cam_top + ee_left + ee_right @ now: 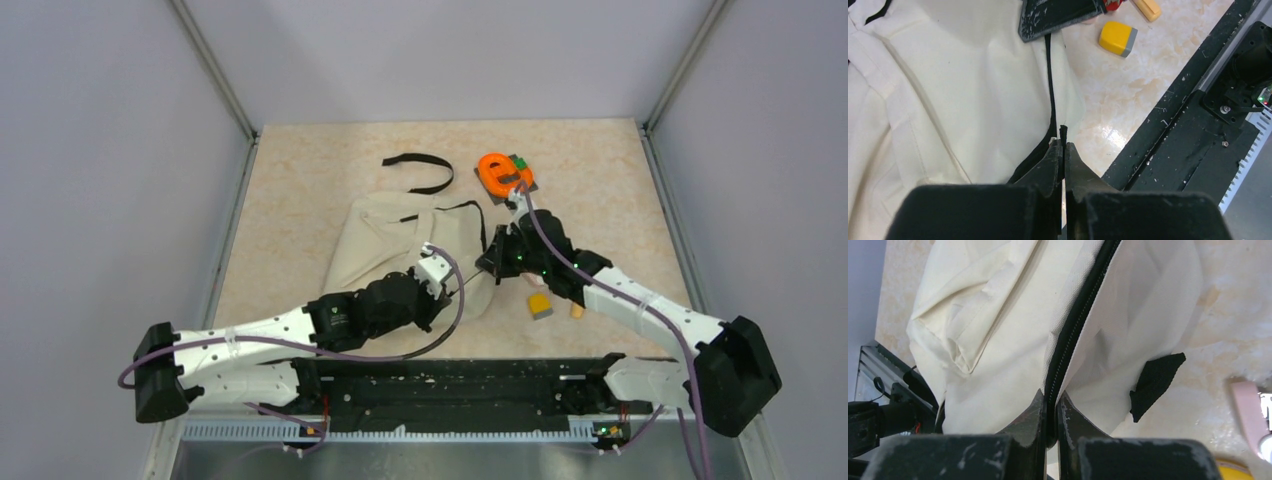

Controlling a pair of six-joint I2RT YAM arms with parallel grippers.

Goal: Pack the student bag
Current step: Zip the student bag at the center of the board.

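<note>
Matt cream woven cloth, creased: student bag, w/ blk zip. Glossy marbled beige: table. Smooth yellow/grey plastic: block, 1 o'clock in left wrist view.

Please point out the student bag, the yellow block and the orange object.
student bag (385, 245): top external view, on its cream fabric.
yellow block (1116, 36): left wrist view, on its yellow face.
orange object (489, 167): top external view, on its orange part.
</note>
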